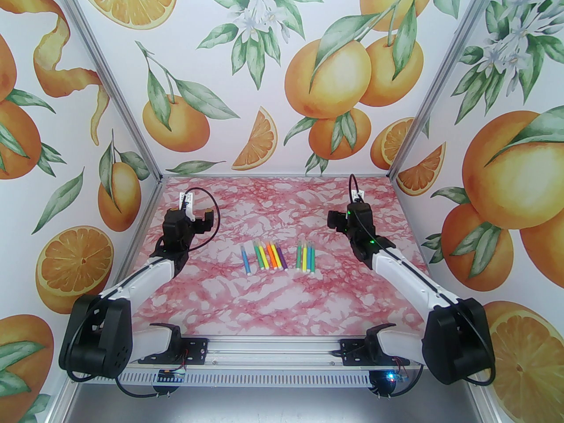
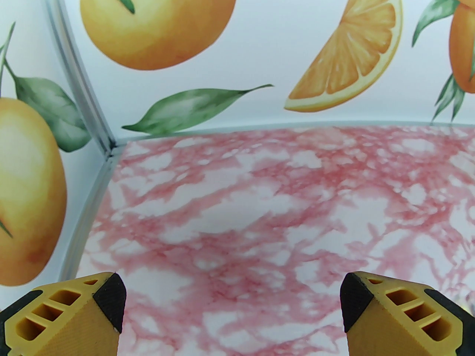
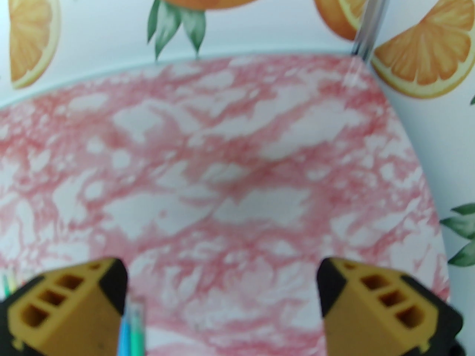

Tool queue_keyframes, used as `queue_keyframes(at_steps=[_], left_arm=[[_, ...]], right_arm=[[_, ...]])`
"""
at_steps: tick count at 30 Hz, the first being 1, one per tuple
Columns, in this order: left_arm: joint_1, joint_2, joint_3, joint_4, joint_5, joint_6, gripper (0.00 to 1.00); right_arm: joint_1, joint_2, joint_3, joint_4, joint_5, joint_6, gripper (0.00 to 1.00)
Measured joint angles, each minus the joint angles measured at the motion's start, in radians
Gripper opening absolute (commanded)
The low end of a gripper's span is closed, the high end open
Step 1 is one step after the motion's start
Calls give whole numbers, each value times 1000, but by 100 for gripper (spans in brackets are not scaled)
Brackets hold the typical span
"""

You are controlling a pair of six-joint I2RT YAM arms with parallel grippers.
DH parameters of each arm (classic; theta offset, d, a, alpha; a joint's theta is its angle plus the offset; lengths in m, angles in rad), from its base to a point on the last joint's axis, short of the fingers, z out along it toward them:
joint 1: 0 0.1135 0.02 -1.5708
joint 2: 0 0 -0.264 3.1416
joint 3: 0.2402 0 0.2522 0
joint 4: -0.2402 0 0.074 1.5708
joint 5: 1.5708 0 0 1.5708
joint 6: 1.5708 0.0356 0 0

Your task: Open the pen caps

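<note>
Ten or so pens lie on my pink marble table, each barrel running roughly from 12 to 6 o'clock in the overhead view. Starting at the left, the left gripper hangs above bare marble at about 10 o'clock from the pens and well apart from them. Its yellow fingers are spread wide with nothing between.

Next comes a lone blue pen, then a tight row of five in green, yellow, orange and purple. After a gap comes a row of four in green, yellow and blue. The pen caps seem to be the pale ends toward 12 o'clock, though they are too small for me to be sure.

The right gripper sits at about 2 o'clock from that last row, near it. Its fingers are apart and pinch nothing. On its wrist camera, a blue and a green pen show at 7 o'clock, just beside one finger's inner edge.
</note>
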Motion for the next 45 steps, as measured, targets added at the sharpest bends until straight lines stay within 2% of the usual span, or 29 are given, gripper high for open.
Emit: queue_keyframes(at_steps=[9, 12, 17, 23, 45], left_arm=[[-15, -45, 50, -161, 1, -42, 100], [-18, -41, 56, -187, 42, -52, 100], [-35, -3, 97, -202, 124, -60, 100], [-37, -3, 100, -222, 161, -59, 100], [-37, -29, 100, -276, 169, -71, 100]], right_arm=[[43, 58, 42, -231, -135, 43, 75], [64, 72, 60, -283, -166, 56, 61], [165, 137, 77, -323, -247, 87, 52], [189, 182, 74, -340, -283, 115, 44], [214, 258, 10, -299, -282, 188, 35]])
